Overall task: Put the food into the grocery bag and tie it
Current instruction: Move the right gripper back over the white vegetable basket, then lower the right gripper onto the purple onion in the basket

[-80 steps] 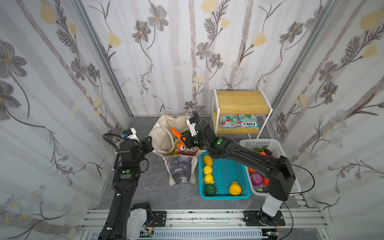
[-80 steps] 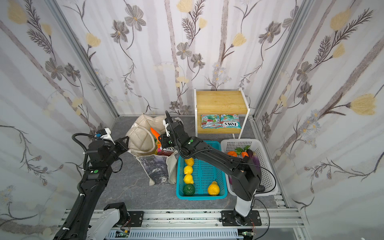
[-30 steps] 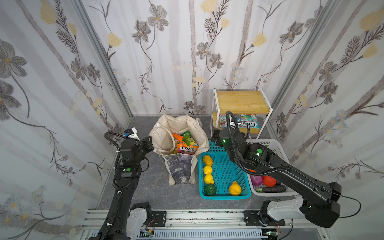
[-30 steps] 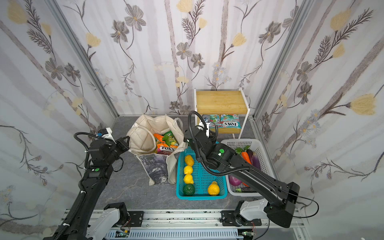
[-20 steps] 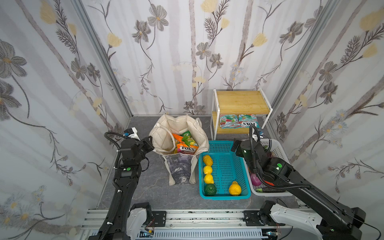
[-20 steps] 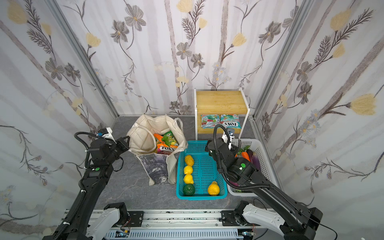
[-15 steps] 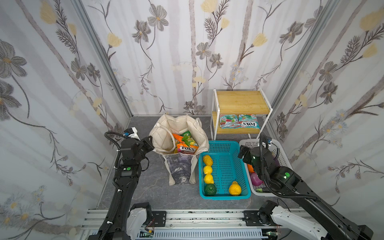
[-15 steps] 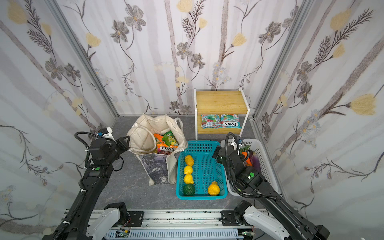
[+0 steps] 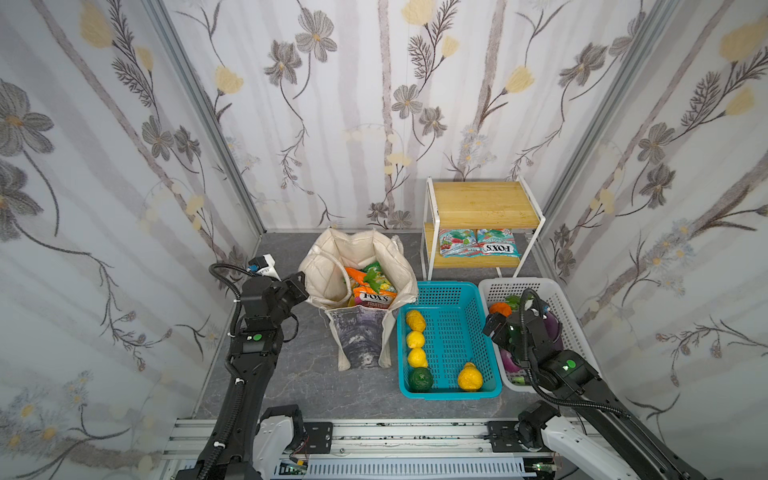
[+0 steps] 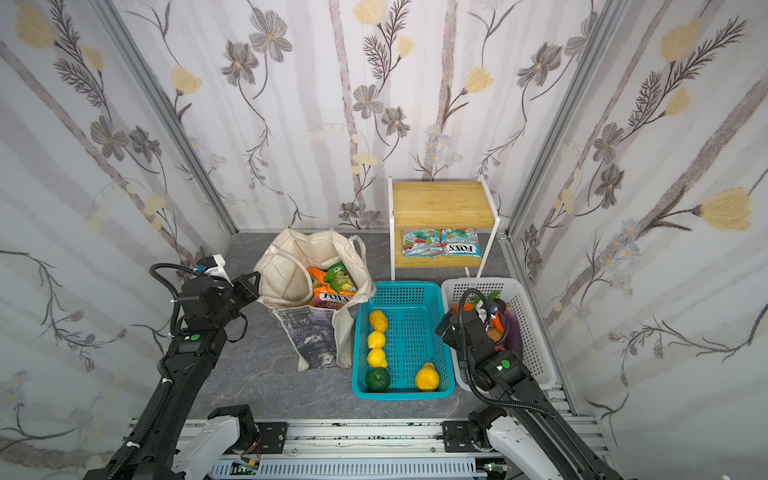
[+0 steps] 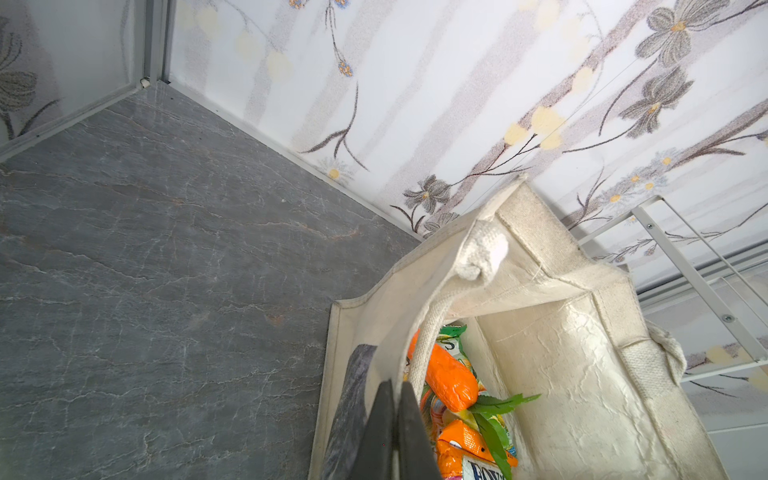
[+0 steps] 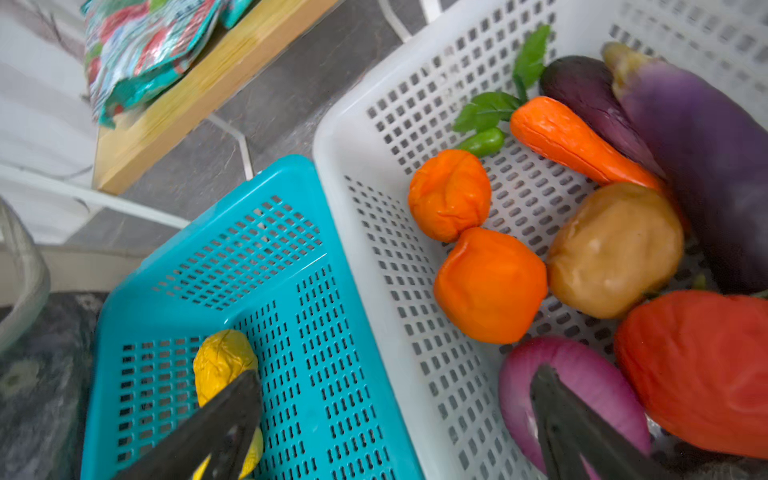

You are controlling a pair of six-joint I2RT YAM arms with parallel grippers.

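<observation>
While my left gripper (image 11: 395, 386) is clamping shut on the grocery bag (image 9: 328, 266) near the back edge of the worktop (image 9: 299, 374), my right gripper (image 12: 395, 374) is hovering wide open, empty, one finger (image 12: 569, 419) over the purple onion (image 12: 602, 378)

open cream bag (image 9: 322, 270) holds food (image 9: 374, 297)

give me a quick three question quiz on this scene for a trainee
1. True or false: the left gripper is shut at the rim of the cream canvas tote bag, and the right gripper is open.
2. How many yellow fruits lie in the teal perforated plastic basket? A two, B four, C six.
3. Fill in: the two glossy teal FOX'S packets lie on the white-framed wooden rack's ____ shelf.
Key: 1 true; 2 B; 3 lower.
</observation>
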